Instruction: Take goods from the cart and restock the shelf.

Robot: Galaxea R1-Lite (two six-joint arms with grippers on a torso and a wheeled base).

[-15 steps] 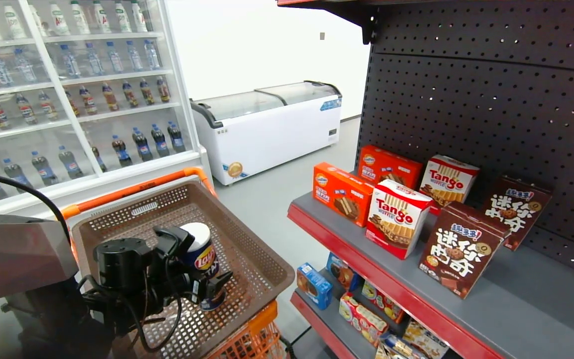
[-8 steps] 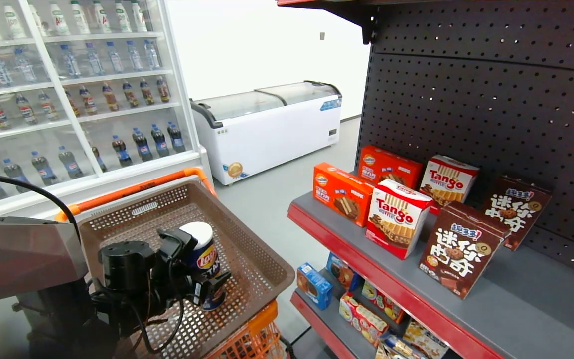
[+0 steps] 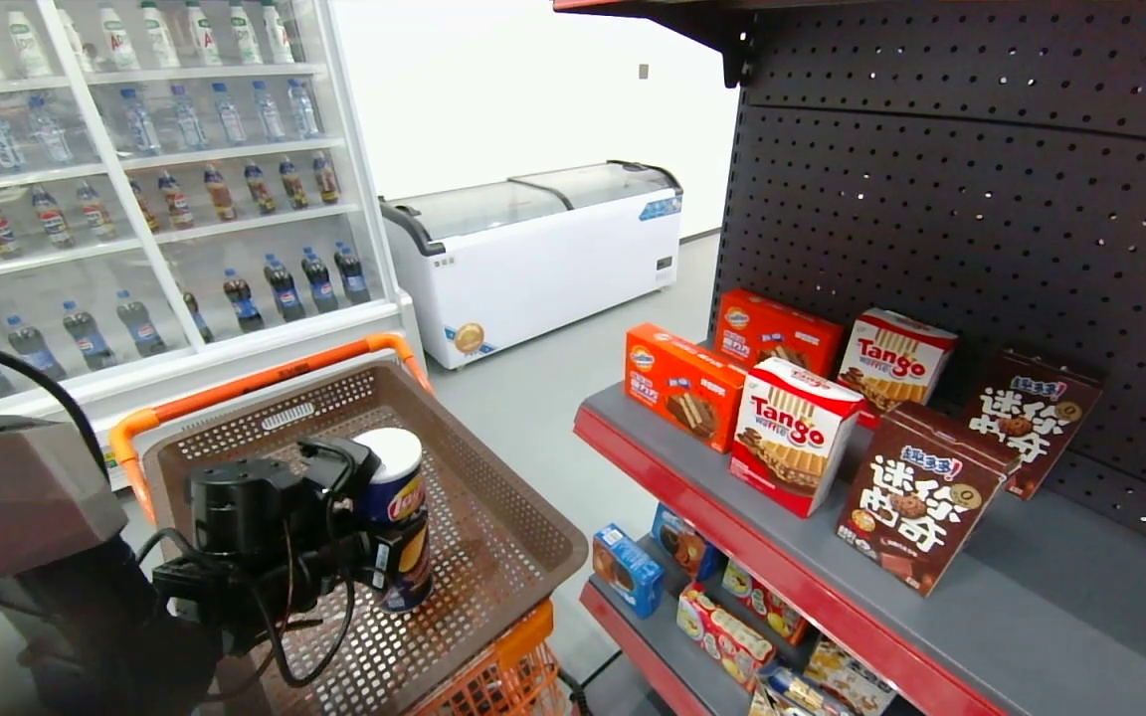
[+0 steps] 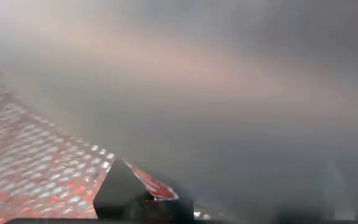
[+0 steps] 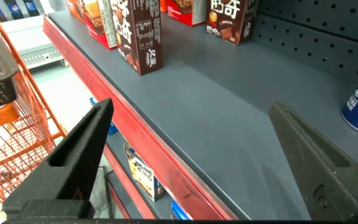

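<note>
Holding a chips can (image 3: 400,497) roughly upright inside the brown basket (image 3: 523,527) on top of the orange cart (image 3: 265,376), the left gripper (image 3: 386,542) is clamped on the can's sides about halfway down. The can is well apart from the shelf (image 3: 1031,597) it's meant for. Over on the other side, the right gripper (image 5: 191,109) hangs just above the grey shelf board with its fingers spread wide, and a couple of brown boxes (image 5: 135,37) stand near it.
</note>
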